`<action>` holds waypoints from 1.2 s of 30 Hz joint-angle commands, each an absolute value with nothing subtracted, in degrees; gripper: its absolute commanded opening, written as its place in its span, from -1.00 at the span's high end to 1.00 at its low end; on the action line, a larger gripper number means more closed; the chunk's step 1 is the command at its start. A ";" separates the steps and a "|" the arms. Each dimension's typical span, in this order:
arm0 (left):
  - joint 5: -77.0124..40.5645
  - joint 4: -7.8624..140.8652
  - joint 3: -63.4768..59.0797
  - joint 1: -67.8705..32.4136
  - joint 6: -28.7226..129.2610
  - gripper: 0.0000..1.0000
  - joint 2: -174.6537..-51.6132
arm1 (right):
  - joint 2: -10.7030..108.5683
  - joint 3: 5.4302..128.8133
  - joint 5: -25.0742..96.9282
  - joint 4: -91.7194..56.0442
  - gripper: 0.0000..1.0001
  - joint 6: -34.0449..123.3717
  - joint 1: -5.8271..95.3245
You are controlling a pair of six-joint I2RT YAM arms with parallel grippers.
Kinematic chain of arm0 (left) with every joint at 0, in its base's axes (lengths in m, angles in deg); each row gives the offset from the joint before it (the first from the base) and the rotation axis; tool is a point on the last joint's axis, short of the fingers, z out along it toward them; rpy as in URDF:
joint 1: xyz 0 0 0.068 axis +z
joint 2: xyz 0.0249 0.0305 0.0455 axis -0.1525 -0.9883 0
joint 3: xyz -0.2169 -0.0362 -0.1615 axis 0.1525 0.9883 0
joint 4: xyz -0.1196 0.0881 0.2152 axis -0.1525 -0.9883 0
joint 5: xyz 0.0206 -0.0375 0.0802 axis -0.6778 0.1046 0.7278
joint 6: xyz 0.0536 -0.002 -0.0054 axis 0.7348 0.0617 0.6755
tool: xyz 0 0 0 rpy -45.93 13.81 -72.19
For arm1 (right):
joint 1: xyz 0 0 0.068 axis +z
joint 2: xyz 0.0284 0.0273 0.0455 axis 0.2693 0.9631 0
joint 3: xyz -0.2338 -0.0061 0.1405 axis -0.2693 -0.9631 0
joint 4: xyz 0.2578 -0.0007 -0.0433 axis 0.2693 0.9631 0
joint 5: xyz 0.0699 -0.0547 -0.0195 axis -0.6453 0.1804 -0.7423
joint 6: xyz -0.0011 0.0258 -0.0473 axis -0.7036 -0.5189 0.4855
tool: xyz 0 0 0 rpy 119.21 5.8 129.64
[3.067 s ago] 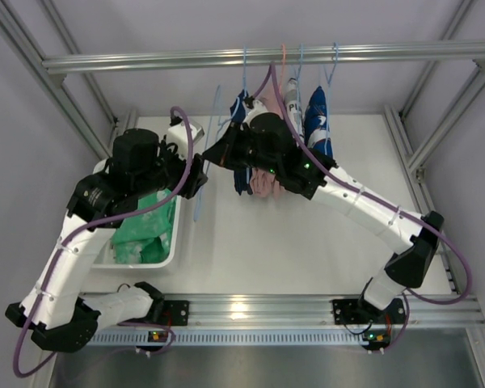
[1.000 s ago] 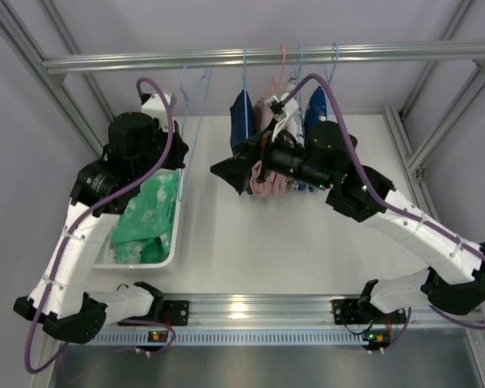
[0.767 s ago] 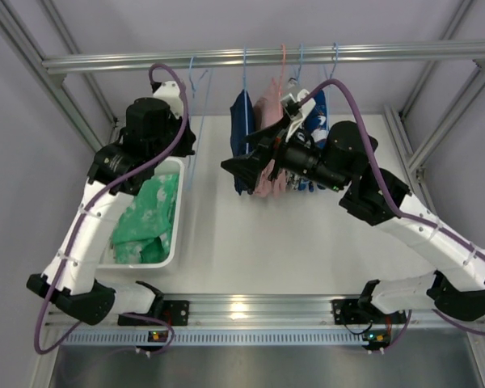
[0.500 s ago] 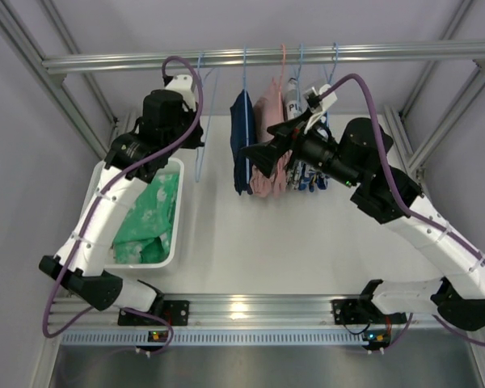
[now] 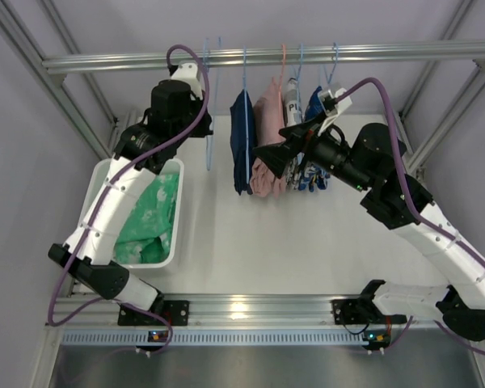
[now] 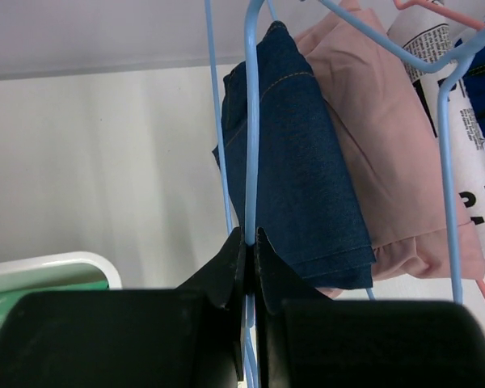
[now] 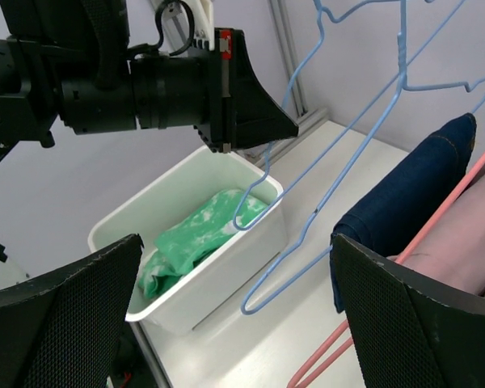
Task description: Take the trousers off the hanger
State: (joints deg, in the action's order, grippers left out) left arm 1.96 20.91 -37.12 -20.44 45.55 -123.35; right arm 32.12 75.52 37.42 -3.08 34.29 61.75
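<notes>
Green trousers (image 5: 145,218) heaped in bin (image 5: 145,262); light-blue hanger (image 6: 250,121) bare.

The white counter (image 5: 307,234) is flat and smooth. One white bin (image 5: 176,226) sits on its left side. The green trousers (image 5: 145,218) lie bunched up inside the bin. Other clothes (image 5: 267,153) hang over the counter from a metal rail (image 5: 388,53).

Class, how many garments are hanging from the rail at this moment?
4, left to right: navy garment, pink garment, white printed garment, blue-and-white patterned garment. The right arm covers part of that group, so another could be hidden.
</notes>
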 commanded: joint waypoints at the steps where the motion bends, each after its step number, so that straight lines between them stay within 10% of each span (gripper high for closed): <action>1: 3.74 24.32 -39.45 -20.58 43.66 1.00 -125.17 | 30.87 75.51 36.80 -5.96 -0.99 33.20 60.45; 13: 6.56 24.58 -35.77 -20.50 41.29 0.92 -125.53 | 29.64 74.37 37.42 -5.60 -0.99 31.97 58.52; 19: 3.31 26.60 -31.46 -20.58 42.59 -0.59 -121.49 | 28.85 73.76 37.68 -5.25 -0.99 31.53 57.11; 22: 0.86 28.45 -28.75 -20.50 43.91 -0.98 -117.63 | 27.80 72.97 38.12 -4.99 -0.99 31.18 55.36; 36: 6.02 24.76 -17.94 -19.71 56.12 -0.98 -99.79 | 15.58 67.08 40.75 0.02 -0.99 36.35 42.61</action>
State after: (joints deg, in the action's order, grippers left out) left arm 1.76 25.83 -21.97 -20.48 51.43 -100.99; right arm 18.51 67.84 38.99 -1.68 32.87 44.48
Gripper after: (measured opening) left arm 0.990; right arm 0.993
